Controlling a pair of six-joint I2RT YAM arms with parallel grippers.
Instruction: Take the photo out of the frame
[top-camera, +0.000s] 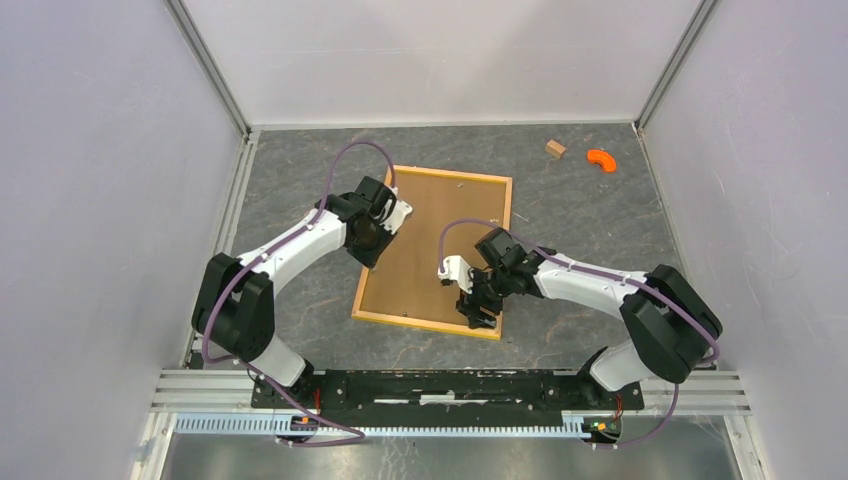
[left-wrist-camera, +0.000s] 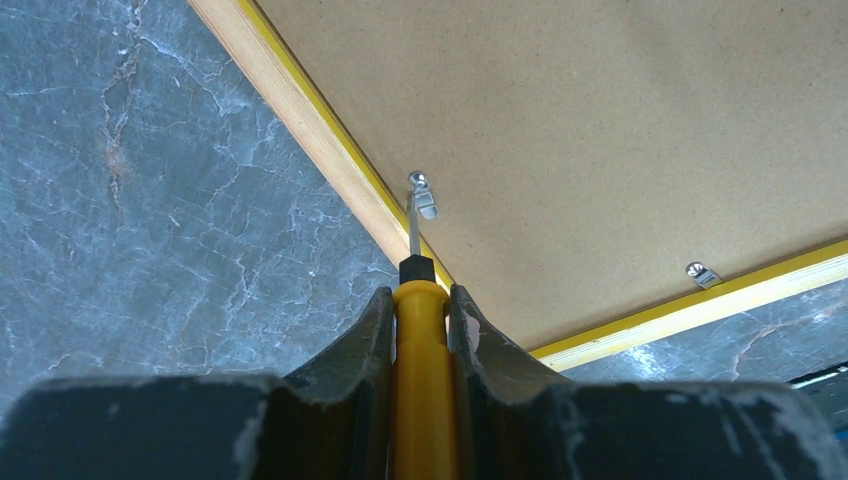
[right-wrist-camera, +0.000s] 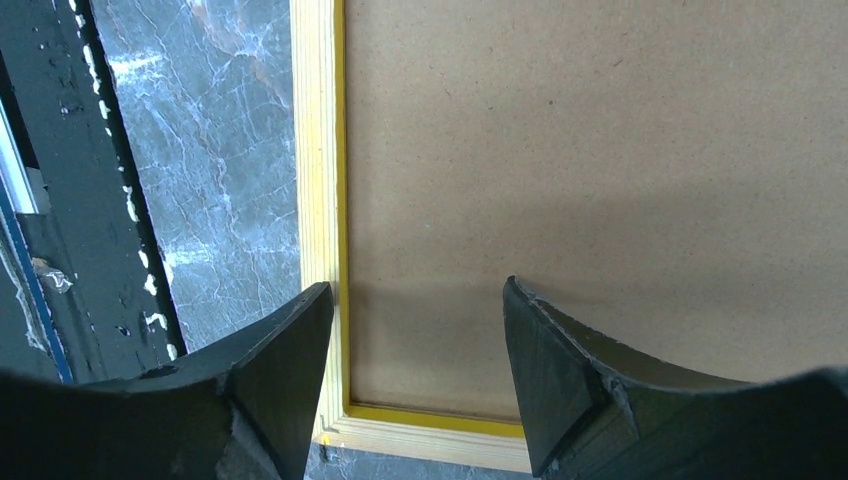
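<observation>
Right gripper (right-wrist-camera: 418, 295) is hovering wide-jawed over the near right corner of the frame (top-camera: 430, 322), likely to steady it, which is lying face-down, long axis running near-to-far and leaning right, photo hidden under its backing board (top-camera: 440, 240), while farther left the left gripper (left-wrist-camera: 420, 295) is clamping a yellow screwdriver (left-wrist-camera: 424, 380), tip addressing a clip (left-wrist-camera: 423, 195).

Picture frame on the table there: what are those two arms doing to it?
The frame lies face down, brown back up. The left arm's fingers grip a yellow screwdriver, its tip at a small metal clip on the back. The right arm's fingers hang open over a near corner. The back is still in place.
</observation>
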